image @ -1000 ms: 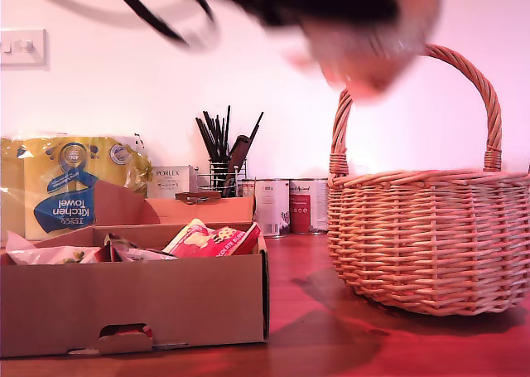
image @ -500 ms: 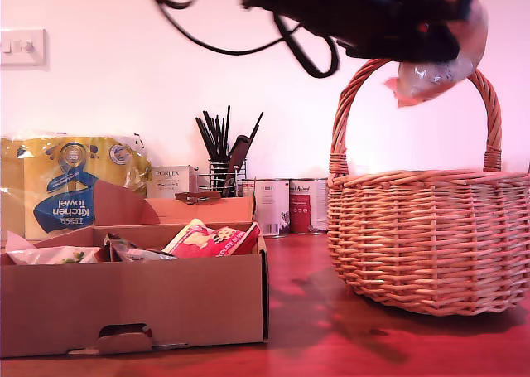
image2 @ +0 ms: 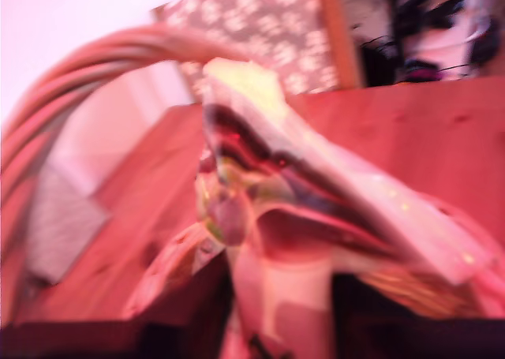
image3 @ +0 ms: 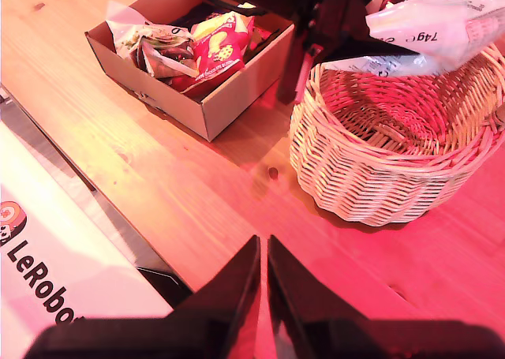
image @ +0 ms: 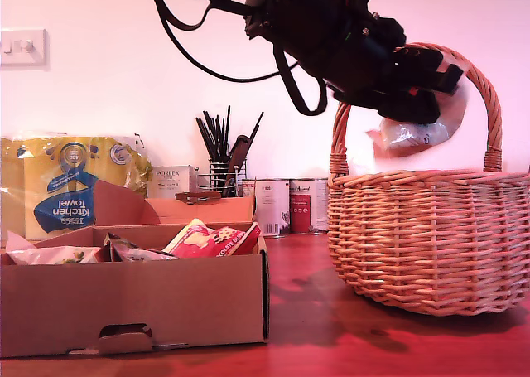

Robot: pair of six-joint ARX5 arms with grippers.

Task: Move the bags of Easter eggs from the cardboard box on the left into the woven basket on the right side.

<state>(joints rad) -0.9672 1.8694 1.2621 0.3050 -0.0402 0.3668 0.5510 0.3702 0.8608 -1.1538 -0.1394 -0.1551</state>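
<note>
step in hand: my first gripper (image: 418,91) is carrying a clear-and-white crinkly plastic sweet bag (image: 410,135) over the large round tan wicker basket (image: 431,236), under its arched handle.
first claw: it is clamping the top of that bag; in the first wrist view the bag (image2: 316,217) is hanging from the jaws, blurred, so i am judging the grip firm but cannot see the jaw tips.
second claw: my second gripper (image3: 262,284) is hovering above the wooden table (image3: 197,177), fingers nearly touching, holding nothing.
bag's place: in the exterior view it is hanging at about 12 o'clock of the basket's mouth, above the rim, not yet inside.
what is left: the wide shallow brown cardboard box (image: 132,298), at 9 o'clock of the basket in the exterior view, is holding a red packet with white lettering (image: 207,239) and pale ones beside it.
next move: i am judging it calls for lowering a little, keeping clear of the handle, then parting the jaws.
</note>
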